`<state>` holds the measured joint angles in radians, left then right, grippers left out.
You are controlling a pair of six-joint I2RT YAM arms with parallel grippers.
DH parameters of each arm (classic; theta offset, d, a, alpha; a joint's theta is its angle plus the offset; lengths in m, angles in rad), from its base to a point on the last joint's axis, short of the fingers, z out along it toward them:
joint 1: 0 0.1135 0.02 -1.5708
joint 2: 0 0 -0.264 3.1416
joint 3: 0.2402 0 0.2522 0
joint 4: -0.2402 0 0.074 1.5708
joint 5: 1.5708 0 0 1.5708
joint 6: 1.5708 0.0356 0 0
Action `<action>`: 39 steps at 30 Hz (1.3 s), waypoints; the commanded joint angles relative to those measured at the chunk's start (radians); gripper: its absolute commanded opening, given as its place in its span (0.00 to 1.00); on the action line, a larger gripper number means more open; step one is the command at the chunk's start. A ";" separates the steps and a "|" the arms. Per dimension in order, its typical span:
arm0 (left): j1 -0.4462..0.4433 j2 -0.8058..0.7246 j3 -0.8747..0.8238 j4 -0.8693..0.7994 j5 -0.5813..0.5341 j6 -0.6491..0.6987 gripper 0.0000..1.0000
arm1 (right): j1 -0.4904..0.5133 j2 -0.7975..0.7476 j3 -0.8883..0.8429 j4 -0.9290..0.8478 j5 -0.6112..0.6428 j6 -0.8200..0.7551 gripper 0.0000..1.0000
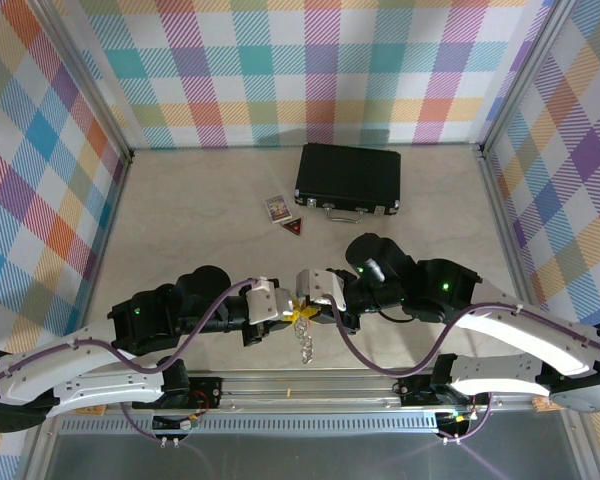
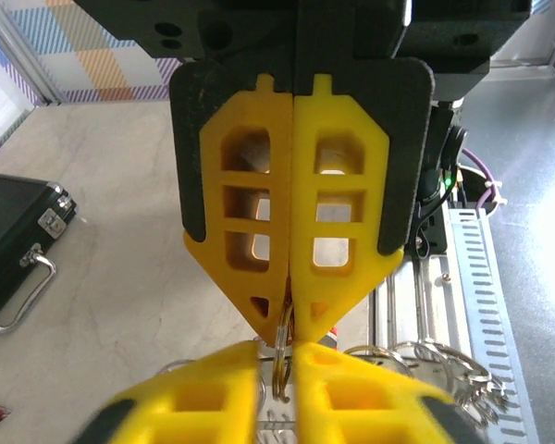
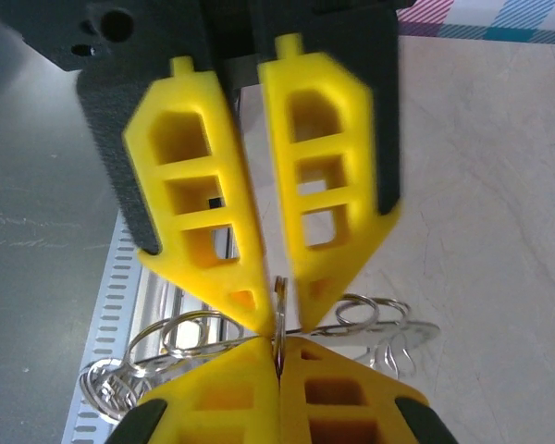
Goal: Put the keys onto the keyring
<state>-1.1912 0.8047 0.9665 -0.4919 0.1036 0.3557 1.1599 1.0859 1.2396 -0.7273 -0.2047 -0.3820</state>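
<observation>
At the near edge, the right gripper [image 3: 279, 351] clamps the keyring [image 1: 306, 348] (silvery pieces dangling). The left gripper [image 2: 277, 365], tip to tip with it, is still slightly open around it.

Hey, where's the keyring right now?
In the top view the keyring hangs at the front middle of the table, pinched between the fingertips of the right gripper, with the left gripper still slightly open around it, well in front of the black case.

Bright, even light, soft shadows — the left tool [image 2: 277, 359] blurs close to its lens.
</observation>
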 commanded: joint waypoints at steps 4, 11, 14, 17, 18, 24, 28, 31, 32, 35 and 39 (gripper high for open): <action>-0.002 -0.026 -0.017 0.066 0.014 -0.010 0.00 | 0.007 -0.009 0.001 0.041 -0.040 0.005 0.00; -0.002 -0.101 -0.088 0.267 0.099 -0.061 0.00 | 0.007 -0.094 -0.079 0.164 -0.049 0.055 0.24; -0.002 -0.120 -0.117 0.333 0.136 -0.085 0.00 | 0.008 -0.111 -0.094 0.190 -0.057 0.070 0.25; -0.002 -0.125 -0.129 0.366 0.167 -0.099 0.00 | 0.007 -0.111 -0.092 0.187 -0.059 0.071 0.23; -0.002 -0.124 -0.130 0.372 0.174 -0.100 0.00 | 0.007 -0.110 -0.090 0.185 -0.059 0.069 0.21; -0.002 -0.134 -0.142 0.394 0.199 -0.110 0.00 | 0.007 -0.116 -0.089 0.183 -0.055 0.068 0.12; -0.002 -0.143 -0.149 0.417 0.210 -0.113 0.00 | 0.007 -0.123 -0.097 0.192 -0.070 0.069 0.17; -0.001 -0.144 -0.152 0.430 0.221 -0.119 0.00 | 0.007 -0.137 -0.106 0.205 -0.084 0.069 0.21; -0.002 -0.144 -0.152 0.433 0.224 -0.120 0.00 | 0.007 -0.143 -0.107 0.207 -0.085 0.068 0.21; -0.001 -0.146 -0.150 0.435 0.229 -0.123 0.00 | 0.007 -0.156 -0.109 0.205 -0.084 0.069 0.16; -0.002 -0.148 -0.149 0.440 0.238 -0.128 0.00 | 0.007 -0.162 -0.112 0.202 -0.081 0.069 0.12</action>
<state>-1.1908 0.6765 0.8146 -0.1379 0.2981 0.2462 1.1622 0.9340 1.1393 -0.5571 -0.2741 -0.3214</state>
